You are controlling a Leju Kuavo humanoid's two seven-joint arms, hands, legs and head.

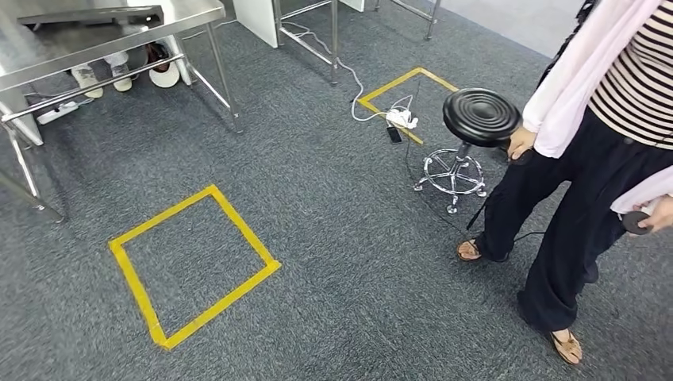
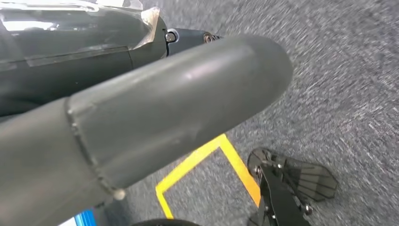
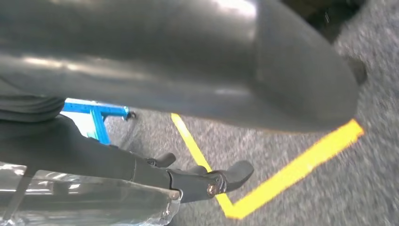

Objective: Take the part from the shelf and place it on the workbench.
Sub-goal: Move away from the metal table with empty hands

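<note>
Showing no legible writing — yellow tape square (image 1: 194, 266), black stool (image 1: 481, 116), grey carpet (image 1: 341, 238).

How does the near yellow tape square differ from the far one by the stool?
The near tape square shows whole and bare; the far tape square is partly hidden by the stool and has a white power strip on its edge. Both are yellow, on grey carpet.

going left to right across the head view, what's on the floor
steel table → yellow tape square → white power strip → black round stool → person in black trousers
</note>
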